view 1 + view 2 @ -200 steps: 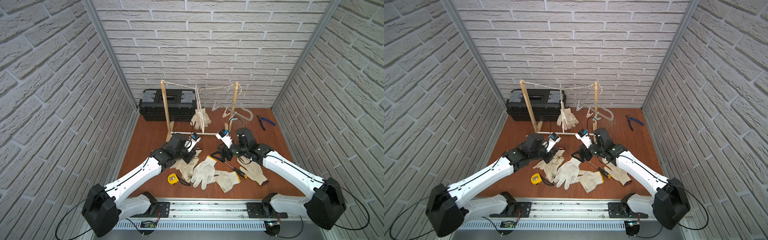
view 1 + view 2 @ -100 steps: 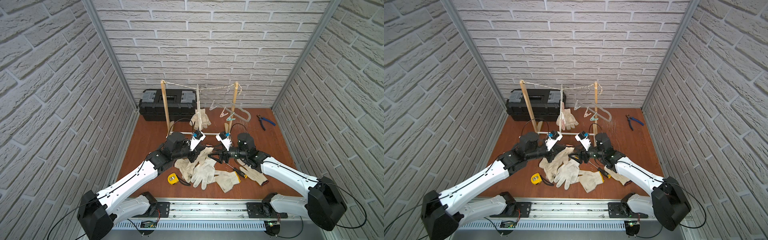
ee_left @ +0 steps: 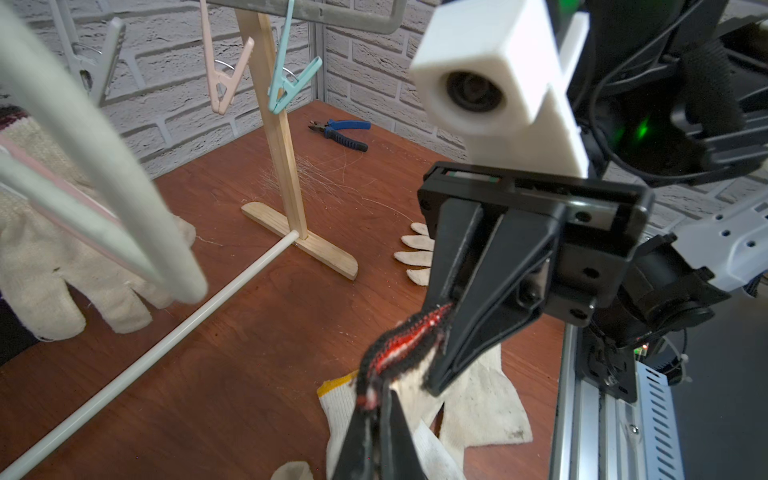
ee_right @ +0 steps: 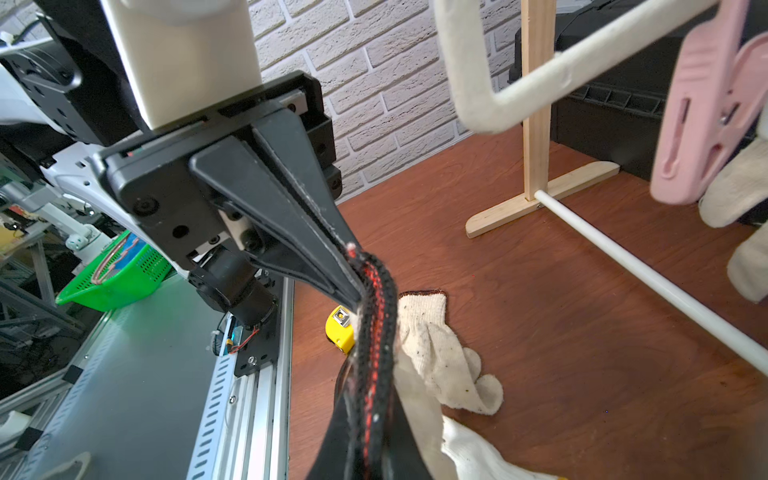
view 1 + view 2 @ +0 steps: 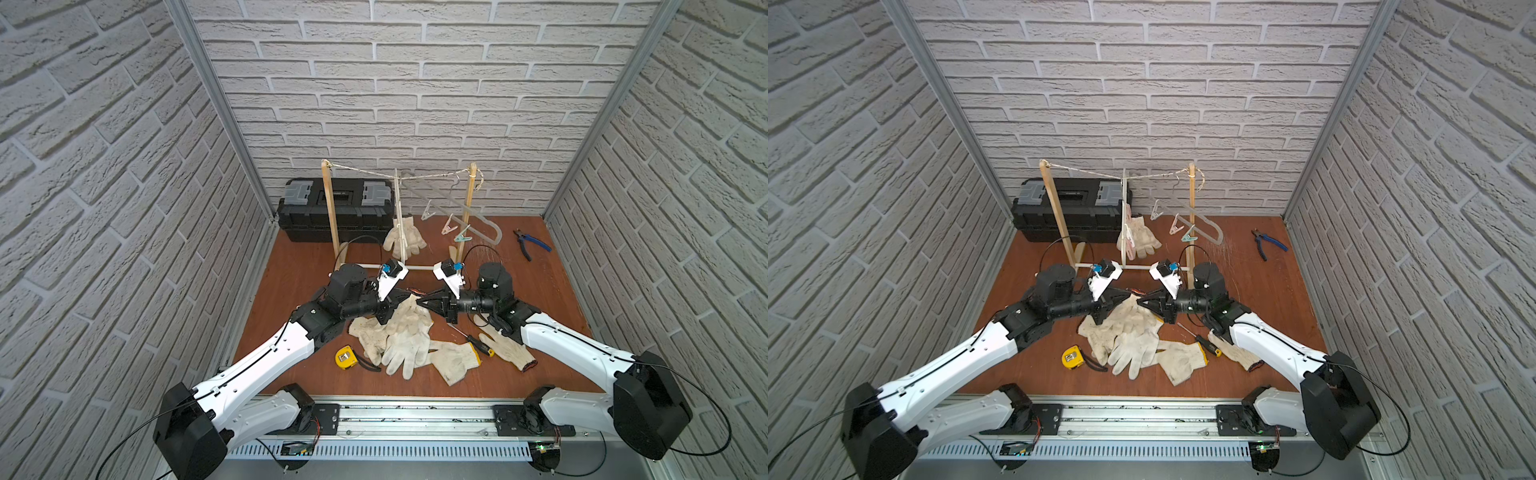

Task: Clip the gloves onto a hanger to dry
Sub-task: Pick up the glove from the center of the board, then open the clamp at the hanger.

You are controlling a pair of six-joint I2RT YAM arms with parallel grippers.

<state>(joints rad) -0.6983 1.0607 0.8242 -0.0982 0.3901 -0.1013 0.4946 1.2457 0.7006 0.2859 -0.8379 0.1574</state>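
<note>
Currently grips glove [image 5: 409,318] by red-edged cuff [image 3: 399,349] with left pincer [image 5: 407,296] and right pincer [image 5: 419,300], both clamped on it, above pile [image 5: 405,353] mid-bench [image 5: 299,291]; shows second glove [image 5: 409,241] clipped on hanger [image 5: 397,199].

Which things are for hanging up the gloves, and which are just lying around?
For the job: glove with the red-and-black cuff, pinched by the left gripper and right gripper; loose gloves; grey hanger; pegs; wooden rack; clipped glove.

Just lying about: toolbox; pliers; tape measure; screwdriver.
</note>
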